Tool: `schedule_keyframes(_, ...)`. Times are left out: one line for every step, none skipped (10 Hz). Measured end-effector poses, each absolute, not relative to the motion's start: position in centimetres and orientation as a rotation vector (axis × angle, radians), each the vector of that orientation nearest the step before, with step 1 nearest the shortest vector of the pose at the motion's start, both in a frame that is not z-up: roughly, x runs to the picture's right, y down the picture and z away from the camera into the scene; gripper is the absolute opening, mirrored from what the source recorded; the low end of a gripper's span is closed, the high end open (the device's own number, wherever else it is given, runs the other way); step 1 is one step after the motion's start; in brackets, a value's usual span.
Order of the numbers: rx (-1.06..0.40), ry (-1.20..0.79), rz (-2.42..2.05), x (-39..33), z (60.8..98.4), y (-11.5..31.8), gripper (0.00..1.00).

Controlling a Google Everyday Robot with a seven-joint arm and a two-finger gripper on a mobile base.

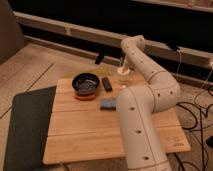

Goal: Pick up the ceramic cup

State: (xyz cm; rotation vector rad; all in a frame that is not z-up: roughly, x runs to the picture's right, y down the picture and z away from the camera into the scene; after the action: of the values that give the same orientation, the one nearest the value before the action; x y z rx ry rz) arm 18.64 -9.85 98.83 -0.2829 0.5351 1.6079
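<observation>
The ceramic cup (123, 72) stands upright at the far edge of the wooden tabletop (90, 130), to the right of the dark bowl (85, 83) and beyond the small black object (106, 83) that lies between them. The robot's white arm (150, 85) rises from the near right, bends back over the tabletop and reaches down to the cup, so that the gripper (122, 64) sits right above or at the cup's rim; whether it is open, closed or already holding the cup cannot be told from this view. The step in hand appears to be the final descent and grasp. To do it well, the gripper should come straight down, centred on the cup, so that neither side knocks the rim and tips the cup off the far edge, which is close behind it. A light, plain cup like this would likely slide if pushed sideways, so closing should be even on both sides and the lift vertical. A small blue object (107, 104) lies nearer on the tabletop, well clear of the approach.
</observation>
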Motion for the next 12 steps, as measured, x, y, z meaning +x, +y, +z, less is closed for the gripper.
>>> schedule_keyframes(-0.29, 0.566, 1.604, 18.8, 99.1, -9.2, 0.65)
schedule_keyframes(-0.295, 0.597, 1.601, 19.1, 99.3, -8.5, 0.63)
schedule_keyframes(-0.291, 0.614, 1.599, 19.5, 99.4, -8.2, 0.55)
schedule_keyframes(-0.28, 0.628, 1.597, 19.9, 99.5, -8.0, 0.45)
schedule_keyframes(-0.261, 0.626, 1.609, 20.3, 99.6, -8.3, 0.31)
schedule_keyframes(-0.246, 0.607, 1.624, 20.3, 99.6, -8.9, 0.21)
schedule_keyframes(-0.235, 0.577, 1.64, 20.1, 99.7, -9.7, 0.11)
schedule_keyframes(-0.229, 0.53, 1.659, 19.5, 99.7, -10.9, 0.01)
schedule_keyframes(-0.232, 0.508, 1.668, 19.1, 99.7, -11.3, 0.0)
schedule_keyframes(-0.237, 0.478, 1.678, 18.6, 99.7, -11.9, 0.0)
schedule_keyframes(-0.244, 0.457, 1.678, 18.2, 99.6, -12.3, 0.0)
schedule_keyframes(-0.256, 0.422, 1.682, 17.7, 99.2, -13.1, 0.0)
